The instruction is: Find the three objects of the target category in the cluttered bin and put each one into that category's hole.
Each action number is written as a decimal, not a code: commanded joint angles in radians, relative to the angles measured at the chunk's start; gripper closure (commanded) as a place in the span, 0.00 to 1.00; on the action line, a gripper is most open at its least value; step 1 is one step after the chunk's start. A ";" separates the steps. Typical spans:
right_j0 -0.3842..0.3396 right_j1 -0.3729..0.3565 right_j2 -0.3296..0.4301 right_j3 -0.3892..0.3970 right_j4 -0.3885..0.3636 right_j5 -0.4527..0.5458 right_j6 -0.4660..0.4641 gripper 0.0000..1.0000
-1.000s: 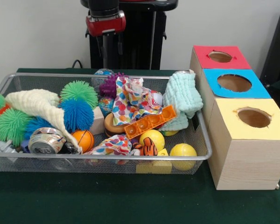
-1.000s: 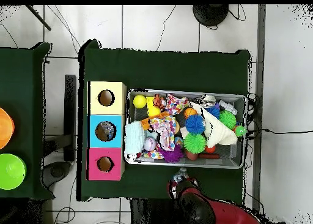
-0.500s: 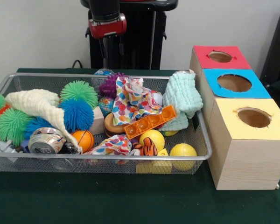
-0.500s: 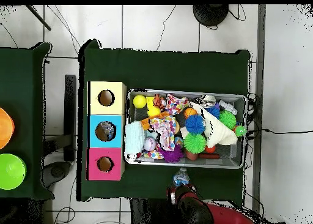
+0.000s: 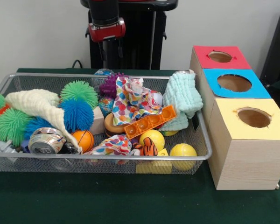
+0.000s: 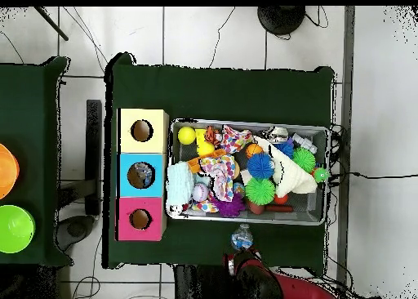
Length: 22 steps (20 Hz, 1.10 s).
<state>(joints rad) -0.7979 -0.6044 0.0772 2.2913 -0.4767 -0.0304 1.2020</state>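
From the front: gripper (image 5: pixel 111 49) raised behind the wire bin (image 5: pixel 203 140), fingers' spread impossible to tell, balls — yellow ball (image 5: pixel 183 151) among them — heaped below and nearer the camera; from overhead: gripper (image 6: pixel 242 237) just outside the bin's (image 6: pixel 245 220) long wall, green cloth (image 6: pixel 220 91) around.

Wire bin (image 5: pixel 203 156) w/ cluttered toys, red/blue/yellow hole boxes (image 5: pixel 238 100) beside

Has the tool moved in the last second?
Yes. In the front view the tool has sunk slightly, less far above the wire bin's far rim.
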 commanded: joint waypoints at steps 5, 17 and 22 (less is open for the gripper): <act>0.077 0.108 -0.073 -0.250 0.006 -0.186 0.174 0.00; 0.096 0.171 -0.074 -0.308 0.025 -0.205 0.185 0.00; 0.103 0.221 -0.091 -0.324 0.024 -0.263 0.202 0.00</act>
<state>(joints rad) -0.7076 -0.4667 -0.0264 2.1311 -0.4765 -0.1653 1.2020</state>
